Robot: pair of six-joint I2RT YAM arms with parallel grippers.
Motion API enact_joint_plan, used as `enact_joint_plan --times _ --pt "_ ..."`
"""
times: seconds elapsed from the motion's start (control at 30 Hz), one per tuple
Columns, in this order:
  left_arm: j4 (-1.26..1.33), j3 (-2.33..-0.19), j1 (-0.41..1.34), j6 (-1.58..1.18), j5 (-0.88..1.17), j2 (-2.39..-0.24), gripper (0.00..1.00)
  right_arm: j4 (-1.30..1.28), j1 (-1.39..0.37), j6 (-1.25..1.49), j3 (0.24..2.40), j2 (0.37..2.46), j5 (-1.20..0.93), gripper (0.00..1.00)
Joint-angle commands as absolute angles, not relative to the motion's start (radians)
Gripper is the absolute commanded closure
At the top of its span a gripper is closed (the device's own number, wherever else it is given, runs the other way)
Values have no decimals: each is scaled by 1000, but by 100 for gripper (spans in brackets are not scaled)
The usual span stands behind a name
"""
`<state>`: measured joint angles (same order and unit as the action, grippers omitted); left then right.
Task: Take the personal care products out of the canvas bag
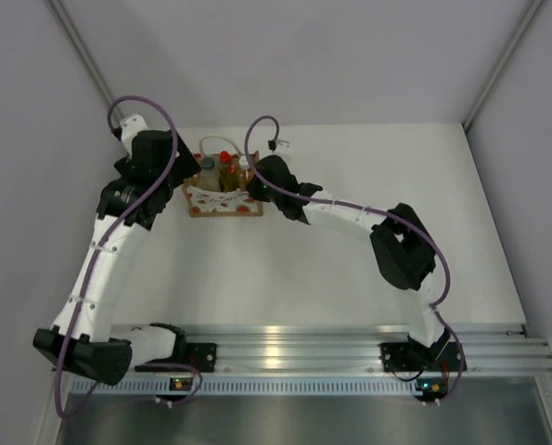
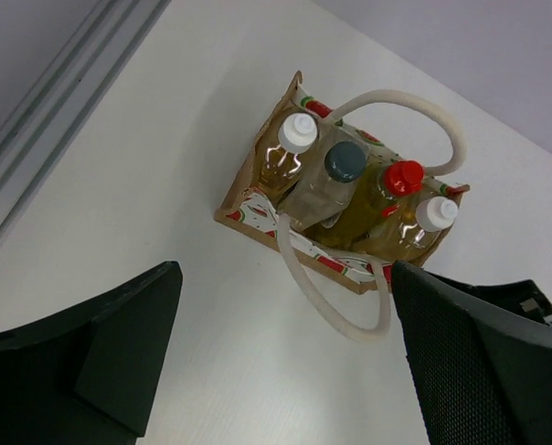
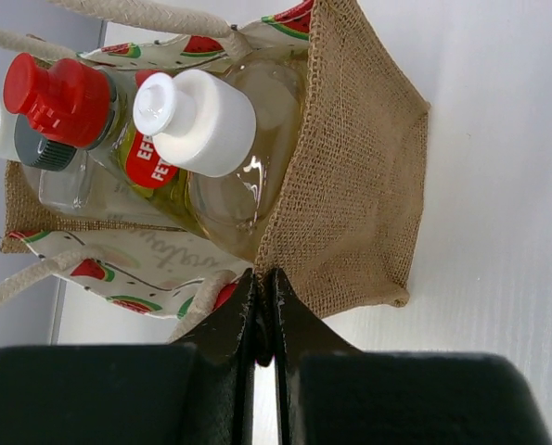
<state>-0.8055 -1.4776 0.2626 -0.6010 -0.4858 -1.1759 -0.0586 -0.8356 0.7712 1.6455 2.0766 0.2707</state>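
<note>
The canvas bag [image 1: 222, 204] stands at the back of the table between my two grippers and holds all the personal care products upright. In the left wrist view the bag [image 2: 253, 195] holds a white-capped amber bottle [image 2: 298, 133], a dark-capped clear bottle [image 2: 345, 159], a red-capped yellow-green bottle [image 2: 403, 176] and a second white-capped amber bottle [image 2: 436, 213]. My left gripper [image 2: 285, 352] is open and empty, hovering left of the bag. My right gripper [image 3: 264, 283] is shut, pinching the bag's rim at the burlap corner [image 3: 359, 185] beside the white-capped bottle [image 3: 201, 120].
White rope handles [image 2: 331, 306] loop out over both long sides of the bag. Grey walls close in the table at the left, back and right. The right arm's elbow [image 1: 401, 246] stands over the table's right half.
</note>
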Motion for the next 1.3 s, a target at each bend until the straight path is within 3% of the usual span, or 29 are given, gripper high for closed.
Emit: enact_joint_plan --times 0.0,0.17,0.37,0.5,0.7,0.9,1.0,1.27 --pt "-785 -1525 264 -633 -483 -1244 2 -130 -847 756 1552 2099 270 100" --pt "-782 -1558 247 -641 -491 -1328 5 -107 -847 756 1516 2120 245 100" --pt "-758 -1602 247 -577 -286 -1454 9 -55 -836 767 1459 2135 218 100" --pt "-744 -1563 245 -569 -301 -1471 11 -45 -831 752 1459 2143 216 100" --pt "-716 -1598 264 -502 -141 -1532 14 -44 -821 735 1454 2155 213 100" --pt "-718 -1621 276 -476 -352 -1554 15 -44 -818 709 1445 2146 206 100" --pt "-718 -1663 233 -442 -391 -1585 11 -43 -808 698 1442 2143 189 100" --pt "-589 -1687 11 -237 35 -1661 15 -35 -792 673 1439 2131 153 100"
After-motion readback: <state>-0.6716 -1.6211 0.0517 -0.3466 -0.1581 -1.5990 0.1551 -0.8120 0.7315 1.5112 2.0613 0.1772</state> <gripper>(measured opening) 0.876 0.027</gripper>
